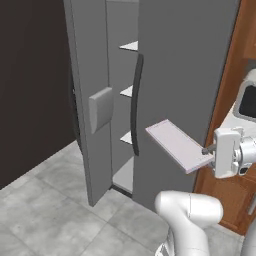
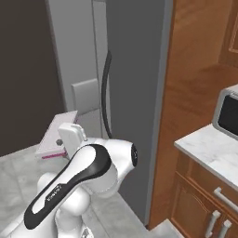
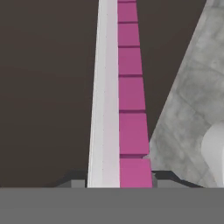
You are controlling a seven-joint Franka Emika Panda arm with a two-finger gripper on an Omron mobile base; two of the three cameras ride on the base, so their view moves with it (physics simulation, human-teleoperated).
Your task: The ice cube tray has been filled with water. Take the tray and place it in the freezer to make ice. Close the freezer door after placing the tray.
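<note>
Grey door (image 1: 92, 110) stands open left of the fridge's dark handle, white shelves of the freezer (image 1: 122, 100) visible behind. Right of that handle, the hand (image 1: 206, 149) pinches the tray (image 1: 177, 145) by one end, carrying it level. Next, I judge: swing left, slide onto a shelf. Fingertips are visible at the tray.

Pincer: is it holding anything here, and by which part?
Yes. The pincer is shut on the tray, gripping one short end, with the rest sticking out level toward the freezer.
</note>
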